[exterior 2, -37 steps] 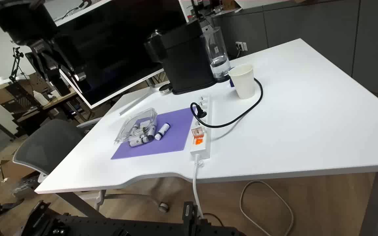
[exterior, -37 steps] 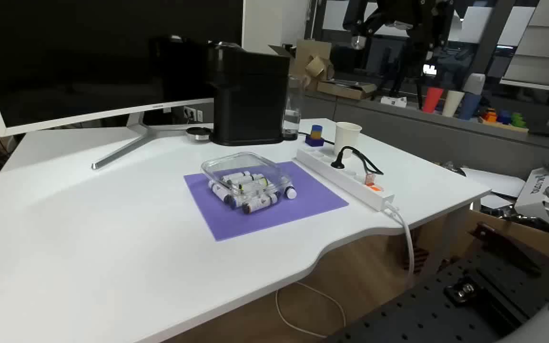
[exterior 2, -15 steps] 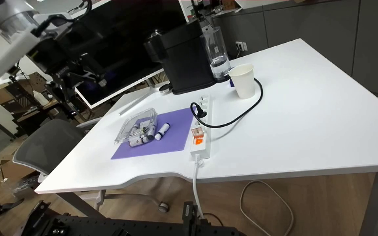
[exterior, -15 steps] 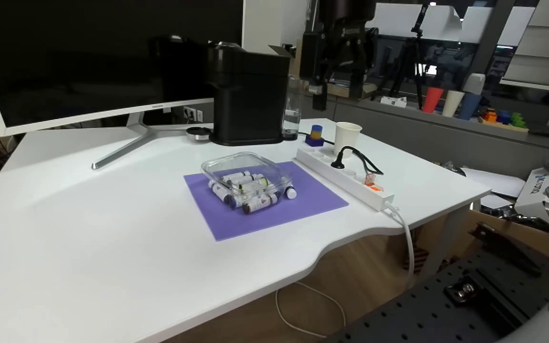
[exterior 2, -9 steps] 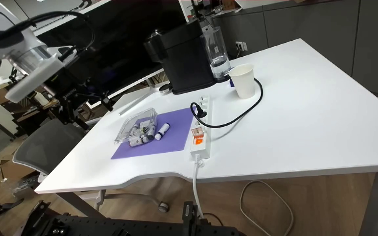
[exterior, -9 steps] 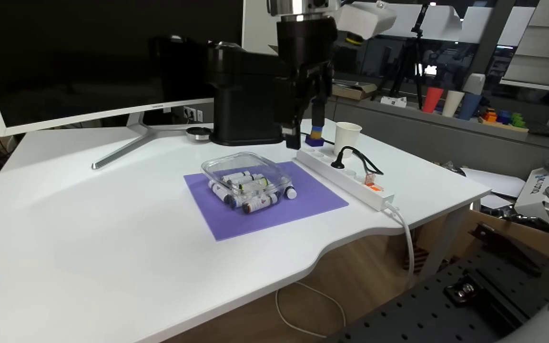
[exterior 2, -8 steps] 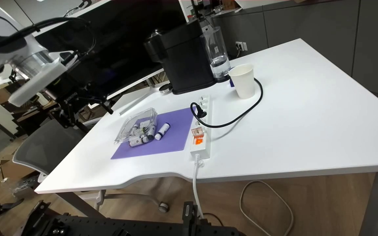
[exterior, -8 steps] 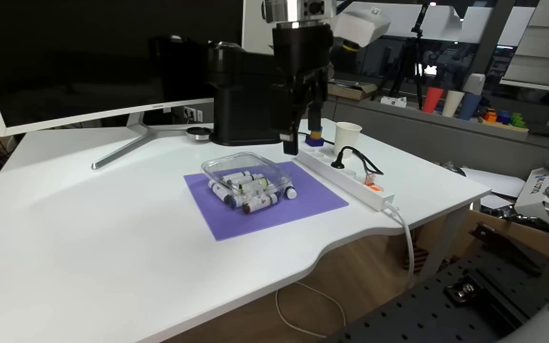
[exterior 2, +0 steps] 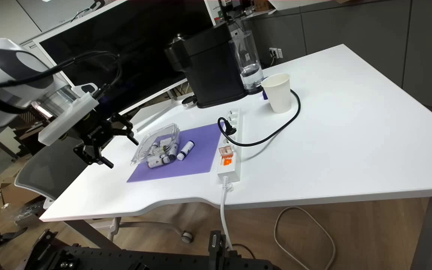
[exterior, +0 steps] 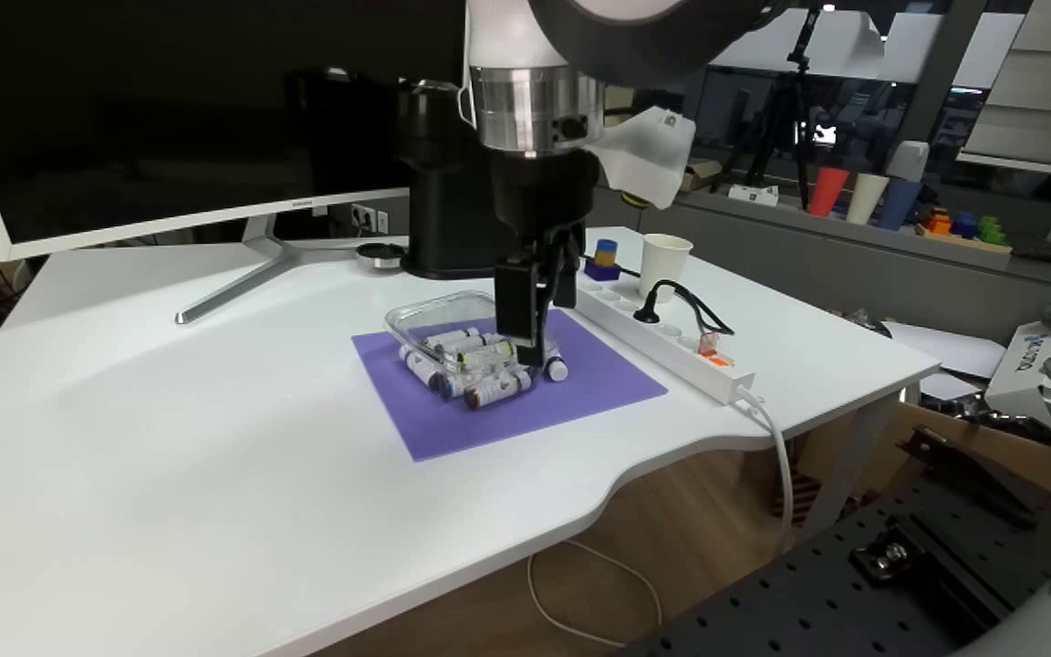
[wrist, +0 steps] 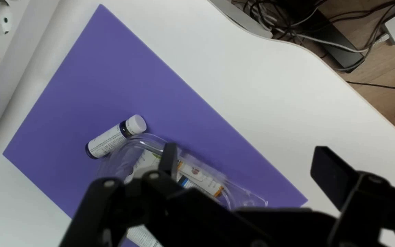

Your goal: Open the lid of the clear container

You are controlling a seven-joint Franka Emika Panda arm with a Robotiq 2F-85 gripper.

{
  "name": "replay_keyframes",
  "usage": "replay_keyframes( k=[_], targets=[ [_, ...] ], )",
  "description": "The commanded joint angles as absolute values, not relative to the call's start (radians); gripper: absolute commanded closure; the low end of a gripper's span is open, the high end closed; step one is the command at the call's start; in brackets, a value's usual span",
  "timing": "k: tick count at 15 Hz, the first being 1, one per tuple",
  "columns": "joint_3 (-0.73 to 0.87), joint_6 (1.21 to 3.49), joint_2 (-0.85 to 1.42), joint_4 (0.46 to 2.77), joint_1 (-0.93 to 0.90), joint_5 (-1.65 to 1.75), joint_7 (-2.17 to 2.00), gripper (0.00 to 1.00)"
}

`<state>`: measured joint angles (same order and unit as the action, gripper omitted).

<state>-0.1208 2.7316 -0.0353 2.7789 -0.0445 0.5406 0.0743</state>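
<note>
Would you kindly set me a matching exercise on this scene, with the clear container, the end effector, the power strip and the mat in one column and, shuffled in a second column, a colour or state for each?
Column one
1. clear container
2. end effector
3. power strip
4. mat

Column two
A. open, its jaws standing apart
B. plain purple
C. white, with a black plug in it
D. see-through, with small bottles showing through it

Right pairs
1-D
2-A
3-C
4-B
</note>
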Motion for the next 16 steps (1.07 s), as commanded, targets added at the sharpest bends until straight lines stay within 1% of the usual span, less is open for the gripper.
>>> replay_keyframes(
  k=[1, 3, 10, 16],
  targets=[
    [-0.121, 2.739, -0.023, 2.778, -0.043, 0.552, 0.065, 0.0],
    [-0.121, 2.741, -0.017, 2.776, -0.043, 0.553, 0.063, 0.0],
    [-0.115, 2.866, 0.021, 2.756, -0.032, 0.8, -0.06, 0.0],
    [-0.084, 2.904, 0.079, 2.7, -0.031, 1.012, -0.184, 0.0]
  ],
)
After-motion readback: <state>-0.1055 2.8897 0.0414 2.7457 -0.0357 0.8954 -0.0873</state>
